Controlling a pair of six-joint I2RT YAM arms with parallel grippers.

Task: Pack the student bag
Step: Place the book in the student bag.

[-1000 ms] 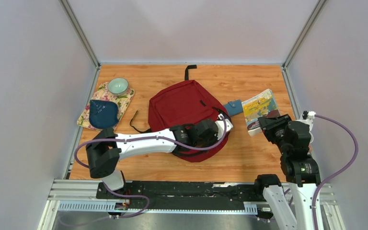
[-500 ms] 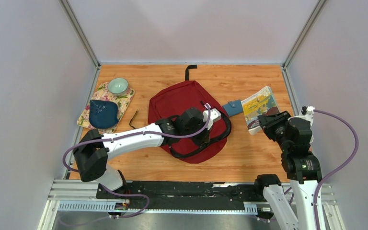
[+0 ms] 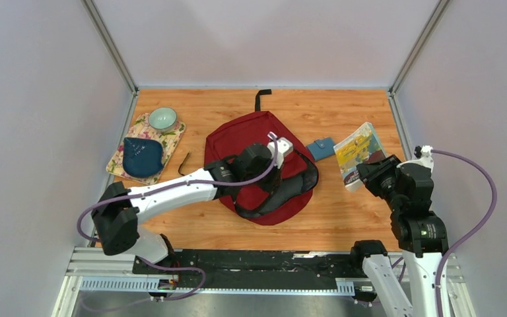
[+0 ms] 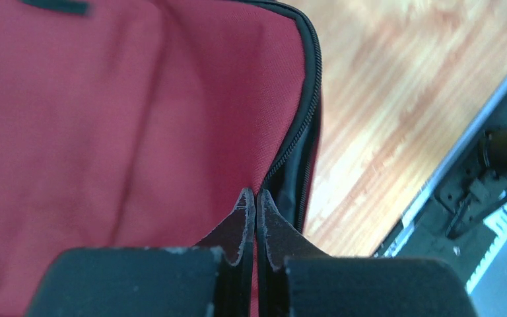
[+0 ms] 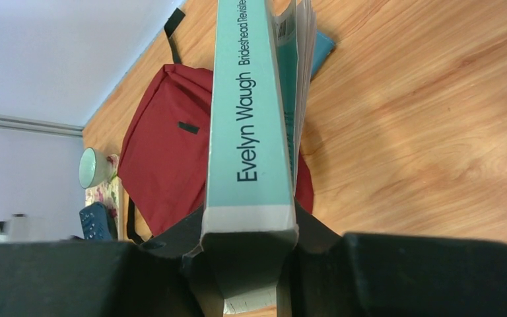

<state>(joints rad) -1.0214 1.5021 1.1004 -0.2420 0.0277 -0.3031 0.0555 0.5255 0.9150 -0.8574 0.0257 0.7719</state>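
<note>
- Holding the mouth open is the step in hand, as I judge it: the left gripper is closed on the bag, its tips pinched on the red cloth right at the black zip, and that edge is raised off the lower half.
- The bag lies flat at the middle of the desk, top loop toward 12 o'clock, with the gap facing 4 o'clock.
- The right gripper clamps a book by the foot of its spine, at 3 o'clock from the bag and tilted up off the desk; the spine reads Evelyn Waugh.
- A small blue wallet lies between bag and book, near both.
- Next, the book most likely goes in. That calls for swinging it toward 9 o'clock, passing over the wallet, and leading with a narrow edge into the gap below the raised zip.
- The left gripper needs to lift high enough for the book to slide under; a slack pinch on thin cloth could let the mouth drop shut.
</note>
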